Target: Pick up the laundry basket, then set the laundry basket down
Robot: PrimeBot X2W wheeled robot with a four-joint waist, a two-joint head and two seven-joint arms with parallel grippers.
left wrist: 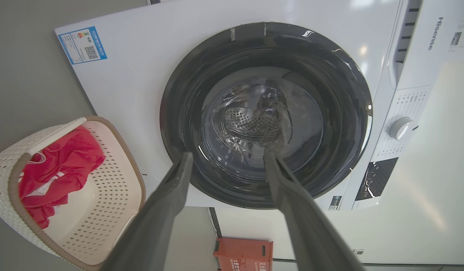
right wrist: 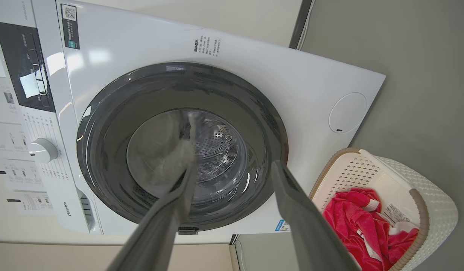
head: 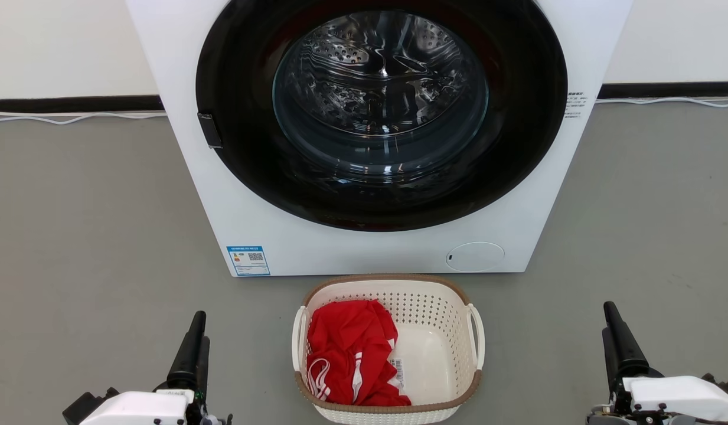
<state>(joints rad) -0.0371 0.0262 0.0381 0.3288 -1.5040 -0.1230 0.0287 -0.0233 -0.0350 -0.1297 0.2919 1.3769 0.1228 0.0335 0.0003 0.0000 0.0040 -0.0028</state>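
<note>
Either side of laundry basket [head: 440, 330] — left gripper [left wrist: 228, 156], right gripper [right wrist: 233, 165] spread wide, empty.

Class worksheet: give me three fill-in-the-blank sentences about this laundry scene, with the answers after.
The garment in the laundry basket is ____ in colour.
The basket stands ____ the left gripper and the right gripper.
Both grippers are open and hold ____.
Answers: red; between; nothing.

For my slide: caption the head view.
Laundry basket with red garment before washing machine, between left gripper and right gripper.
</note>
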